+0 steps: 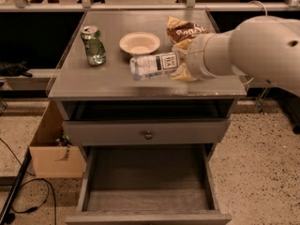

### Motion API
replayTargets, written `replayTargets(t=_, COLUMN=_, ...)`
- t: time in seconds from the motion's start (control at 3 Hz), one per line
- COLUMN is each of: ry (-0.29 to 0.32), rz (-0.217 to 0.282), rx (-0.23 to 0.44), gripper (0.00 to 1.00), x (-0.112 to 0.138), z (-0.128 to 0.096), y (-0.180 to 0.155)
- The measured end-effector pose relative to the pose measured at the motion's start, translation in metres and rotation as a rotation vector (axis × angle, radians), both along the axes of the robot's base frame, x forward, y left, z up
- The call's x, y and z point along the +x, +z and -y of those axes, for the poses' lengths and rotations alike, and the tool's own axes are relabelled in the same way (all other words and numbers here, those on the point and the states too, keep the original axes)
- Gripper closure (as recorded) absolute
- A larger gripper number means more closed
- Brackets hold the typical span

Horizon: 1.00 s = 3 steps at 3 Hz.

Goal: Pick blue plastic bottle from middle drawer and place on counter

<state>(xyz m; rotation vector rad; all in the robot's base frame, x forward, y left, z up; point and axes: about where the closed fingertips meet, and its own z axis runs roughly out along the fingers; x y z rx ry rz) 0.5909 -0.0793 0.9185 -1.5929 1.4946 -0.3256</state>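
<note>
The blue plastic bottle (153,65) lies on its side in my gripper (180,64), which is shut on its right end. The bottle hangs just above the counter (93,83), in front of the bowl. My white arm reaches in from the right. The middle drawer (147,184) is pulled out below and its grey floor is bare.
A dented green can (93,45) stands at the counter's left. A cream bowl (139,43) sits in the middle. A brown chip bag (185,32) lies behind my gripper. A drawer front with a round knob (148,135) is above the open drawer. A cardboard box (51,149) stands at the left.
</note>
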Motion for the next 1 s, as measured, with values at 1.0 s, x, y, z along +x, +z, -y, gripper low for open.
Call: replayTargets(t=1.0, ry=0.03, rz=-0.252, rx=0.15, gripper=1.0, x=0.079, z=0.007, y=-0.01)
